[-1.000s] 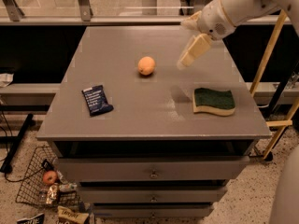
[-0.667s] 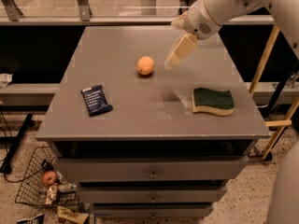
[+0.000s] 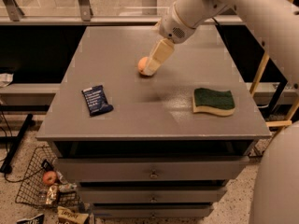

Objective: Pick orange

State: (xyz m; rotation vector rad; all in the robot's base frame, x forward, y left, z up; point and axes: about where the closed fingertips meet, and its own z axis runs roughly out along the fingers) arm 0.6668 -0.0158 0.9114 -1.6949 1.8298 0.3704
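The orange (image 3: 141, 65), small and round, lies on the grey table (image 3: 154, 106) near its middle, a little to the back. My gripper (image 3: 151, 70) reaches down from the upper right on the white arm. Its cream finger (image 3: 157, 57) is above the table, in front of the orange's right side in view, and covers part of it. The orange rests on the table.
A green sponge with a cream base (image 3: 214, 101) lies at the right. A dark blue packet (image 3: 96, 100) lies at the left. On the floor at the lower left a wire basket (image 3: 35, 190) holds a reddish apple (image 3: 49, 177) and wrappers. Drawers sit below the tabletop.
My gripper has moved left and down from right of the orange until it hides part of the orange from view. The orange, sponge and packet have not moved.
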